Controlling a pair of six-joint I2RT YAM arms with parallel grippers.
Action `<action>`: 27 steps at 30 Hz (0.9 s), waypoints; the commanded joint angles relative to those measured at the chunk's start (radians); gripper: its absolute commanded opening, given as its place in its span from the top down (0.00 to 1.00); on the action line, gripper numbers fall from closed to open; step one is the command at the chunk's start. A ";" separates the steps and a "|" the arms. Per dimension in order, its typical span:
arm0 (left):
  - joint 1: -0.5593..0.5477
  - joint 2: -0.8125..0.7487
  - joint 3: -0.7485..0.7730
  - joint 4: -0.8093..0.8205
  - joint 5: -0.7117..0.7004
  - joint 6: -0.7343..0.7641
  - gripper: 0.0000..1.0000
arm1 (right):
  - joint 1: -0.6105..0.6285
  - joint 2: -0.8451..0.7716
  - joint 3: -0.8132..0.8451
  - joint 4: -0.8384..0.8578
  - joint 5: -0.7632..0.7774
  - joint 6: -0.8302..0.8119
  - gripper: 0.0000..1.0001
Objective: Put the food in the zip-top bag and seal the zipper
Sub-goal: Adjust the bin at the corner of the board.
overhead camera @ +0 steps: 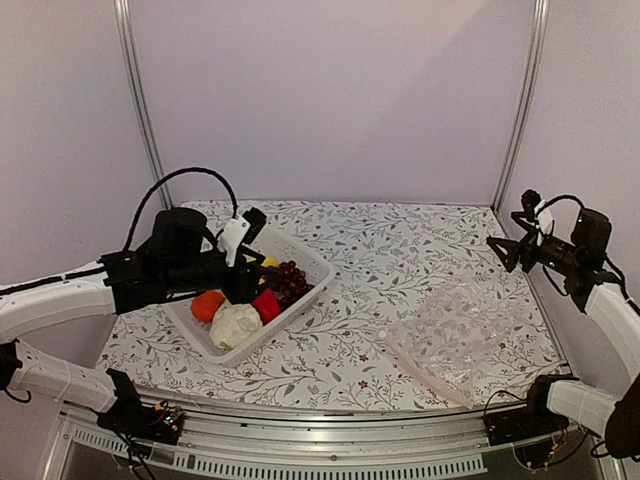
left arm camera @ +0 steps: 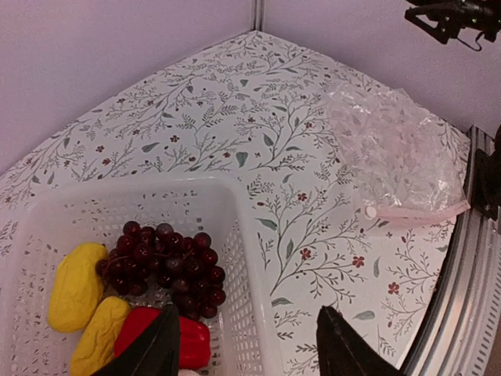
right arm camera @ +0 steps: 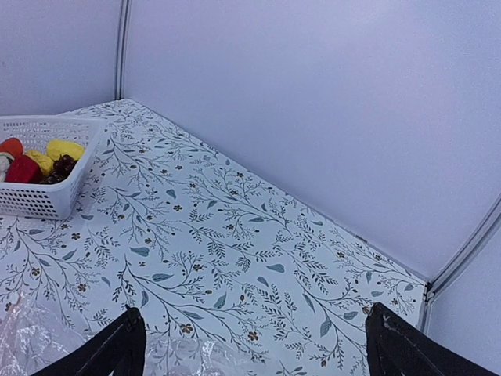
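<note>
Left claw: about half open, closing and holding nothing, poised above the near right corner of the basket. In the left wrist view one finger is over the red pepper and the other is past the basket wall, over the tabletop.
Right claw: spread wide and empty, raised above the right side of the tabletop, with the bag's crinkled edge below it.
Basket: white and perforated, on the left half of the tabletop, with all the toy food inside.
Orange fruit: at the basket's near left, touching the cauliflower.
Cauliflower: in the near corner of the basket, beside the red pepper.
Red pepper: in the middle of the basket, between the cauliflower and the grapes.
Grape bunch: dark purple, against the basket's right wall.
Yellow pieces: two oblong pieces side by side, left of the grapes in the left wrist view.
Zip-top bag: clear and crumpled, lying flat on the right half of the tabletop, well apart from the basket, with no food inside.
Zipper: a thin pinkish strip along the bag edge nearest the front rail. I cannot tell whether it is pressed closed.
</note>
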 commanded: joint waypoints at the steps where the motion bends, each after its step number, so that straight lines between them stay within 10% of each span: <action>1: -0.116 0.087 0.081 -0.206 -0.061 -0.018 0.41 | -0.007 -0.008 -0.013 -0.045 -0.089 -0.079 0.04; 27: -0.185 0.422 0.294 -0.500 -0.206 -0.124 0.75 | -0.009 -0.016 -0.006 -0.110 -0.142 -0.142 0.05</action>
